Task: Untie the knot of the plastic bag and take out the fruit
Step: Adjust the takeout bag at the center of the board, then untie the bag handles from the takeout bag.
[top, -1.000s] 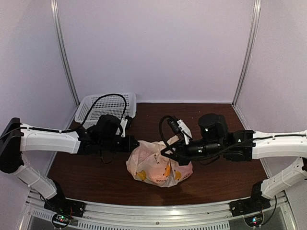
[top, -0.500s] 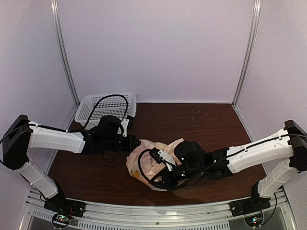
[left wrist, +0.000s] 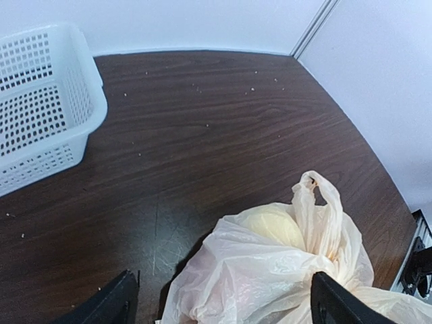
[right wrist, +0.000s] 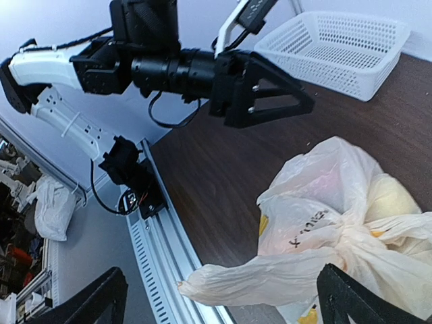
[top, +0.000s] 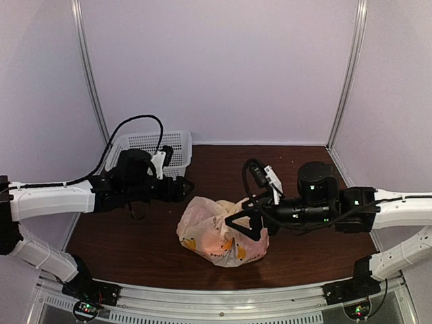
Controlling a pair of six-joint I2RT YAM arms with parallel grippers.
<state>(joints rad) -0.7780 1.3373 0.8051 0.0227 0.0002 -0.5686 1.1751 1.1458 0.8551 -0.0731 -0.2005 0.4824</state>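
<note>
**Item:** plastic bag (top: 206, 233), cream film with banana print, tied shut. It sits mid-tabletop (top: 304, 169), toward the near edge.

**Contents:** fruit (left wrist: 273, 226). One pale yellow round shows through the film; the rest are too veiled to tell apart.

**Fastening:** knot (right wrist: 344, 236), at the bag's upper right. Its twisted tail lies crosswise, with a thin loop standing beside it.

**Right gripper** (top: 237, 224): jaws spread wide, holding nothing. It is poised over the bag's right side, and the knot lies just ahead between the jaws. This looks the nearer arm, and closing across the tail seems the likely next move.

**Left gripper** (top: 179, 189): jaws also wide and holding nothing. It is just off the bag's far-left shoulder, apparently not touching.

**Also present:** basket (top: 145, 145), white and perforated, in the far-left corner.
</note>
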